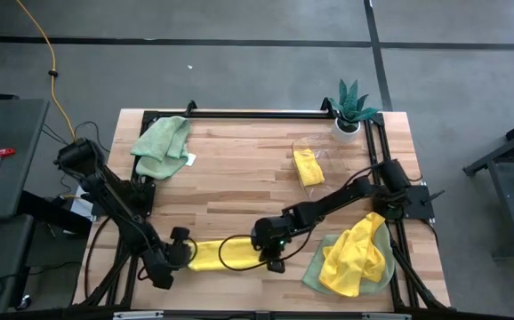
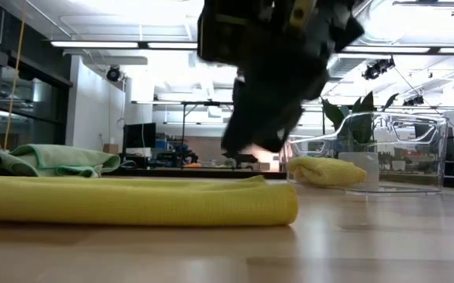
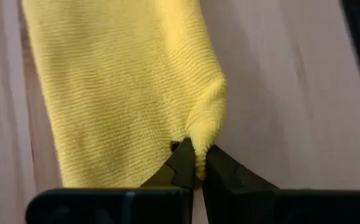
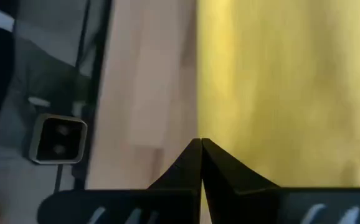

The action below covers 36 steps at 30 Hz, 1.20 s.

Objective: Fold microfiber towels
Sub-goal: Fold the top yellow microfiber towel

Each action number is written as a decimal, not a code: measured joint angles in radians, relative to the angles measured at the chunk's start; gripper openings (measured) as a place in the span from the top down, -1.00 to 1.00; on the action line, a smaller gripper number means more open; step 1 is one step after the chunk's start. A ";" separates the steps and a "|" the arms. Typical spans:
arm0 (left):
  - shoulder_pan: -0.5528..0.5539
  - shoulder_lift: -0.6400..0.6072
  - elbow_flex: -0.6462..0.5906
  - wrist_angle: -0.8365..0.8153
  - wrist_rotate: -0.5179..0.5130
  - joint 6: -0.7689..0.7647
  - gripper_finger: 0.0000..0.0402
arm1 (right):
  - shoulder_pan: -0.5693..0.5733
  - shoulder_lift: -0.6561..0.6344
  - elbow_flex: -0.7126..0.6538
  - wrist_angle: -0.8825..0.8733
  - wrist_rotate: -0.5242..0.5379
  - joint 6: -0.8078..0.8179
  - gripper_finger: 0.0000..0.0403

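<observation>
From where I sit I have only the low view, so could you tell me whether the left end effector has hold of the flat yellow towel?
Observer: Yes. The left end effector is shut on a pinch of cloth at the edge of the yellow towel.
Operator: Thank you. And which arm is the dark shape above the towel's end?
Observer: That is the right end effector. It is shut and sits at the opposite end of the towel. I cannot tell whether it grips cloth.
Operator: What else is left to fold?
Observer: A second yellow towel lies heaped on a green towel at the table's right front.
</observation>
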 joint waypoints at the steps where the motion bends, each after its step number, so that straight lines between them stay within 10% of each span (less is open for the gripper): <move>1: 0.001 -0.009 0.000 0.000 0.008 -0.007 0.99 | -0.003 -0.015 0.000 -0.011 0.003 -0.014 1.00; 16: 0.014 -0.020 0.003 0.123 0.081 -0.206 1.00 | 0.016 -0.052 0.002 -0.137 0.103 -0.288 0.93; 28: 0.052 -0.022 0.005 0.136 0.114 -0.245 1.00 | 0.062 -0.042 0.033 -0.198 0.196 -0.642 -0.14; 36: 0.095 -0.022 0.005 0.146 0.115 -0.244 1.00 | 0.100 0.007 0.032 -0.202 0.302 -0.624 -0.25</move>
